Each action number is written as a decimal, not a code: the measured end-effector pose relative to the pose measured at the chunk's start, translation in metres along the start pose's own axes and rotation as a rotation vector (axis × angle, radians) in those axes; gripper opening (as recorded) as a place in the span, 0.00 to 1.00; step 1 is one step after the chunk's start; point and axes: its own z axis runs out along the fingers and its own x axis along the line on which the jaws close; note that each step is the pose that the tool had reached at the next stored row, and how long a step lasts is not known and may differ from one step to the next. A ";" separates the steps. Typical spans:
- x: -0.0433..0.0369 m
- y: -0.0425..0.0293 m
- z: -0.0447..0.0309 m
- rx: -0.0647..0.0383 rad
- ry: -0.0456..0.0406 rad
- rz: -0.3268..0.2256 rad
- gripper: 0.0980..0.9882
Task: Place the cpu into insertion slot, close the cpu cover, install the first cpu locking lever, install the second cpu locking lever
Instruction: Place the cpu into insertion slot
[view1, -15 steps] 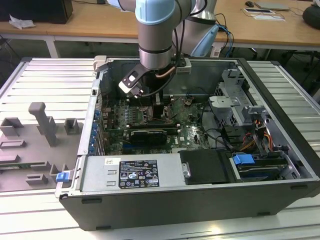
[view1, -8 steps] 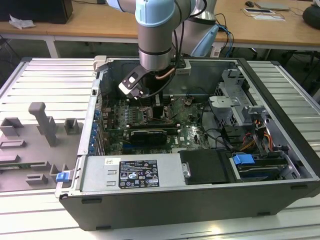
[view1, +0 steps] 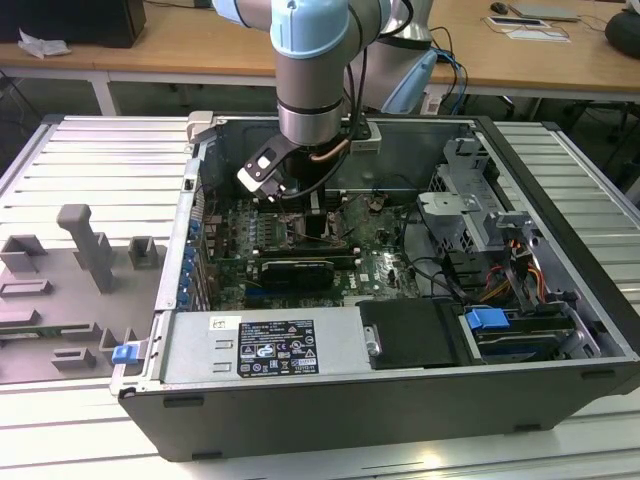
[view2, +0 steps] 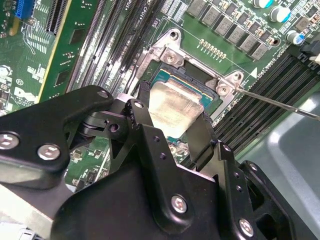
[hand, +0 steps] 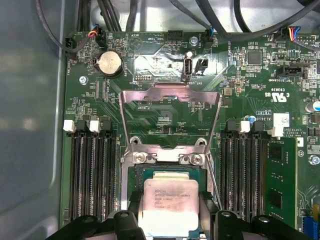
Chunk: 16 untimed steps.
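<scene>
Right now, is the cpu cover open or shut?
Open: in the first wrist view the cpu cover stands tipped up off the insertion slot, leaving the cpu uncovered.

**CPU gripped at the open socket**

The gripper (hand: 169, 216) is clasping the cpu (hand: 167, 202), its two black fingers (hand: 132, 211) pressing against opposite edges of the chip's pale metal top. The chip is sitting squarely over the insertion slot (hand: 165, 170); whether it is fully seated cannot be told. Just beyond the slot, the cpu cover (hand: 170, 94) is standing swung open on its two-screw hinge, the green motherboard (hand: 250, 75) showing through its large window. Banks of black memory slots (hand: 92, 180) are flanking the socket on both sides. A round coin cell (hand: 109, 63) is lying past the cover, dark cables (hand: 115, 15) are trailing across the board's far edge, and a grey case wall (hand: 30, 125) is bordering the board.
</scene>
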 end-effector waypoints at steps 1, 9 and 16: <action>0.0000 0.0000 0.0000 0.000 0.0000 0.000 0.49; 0.0001 0.0000 0.0003 0.000 0.0003 0.000 0.49; 0.0051 0.0000 0.0019 0.000 0.0017 0.000 0.58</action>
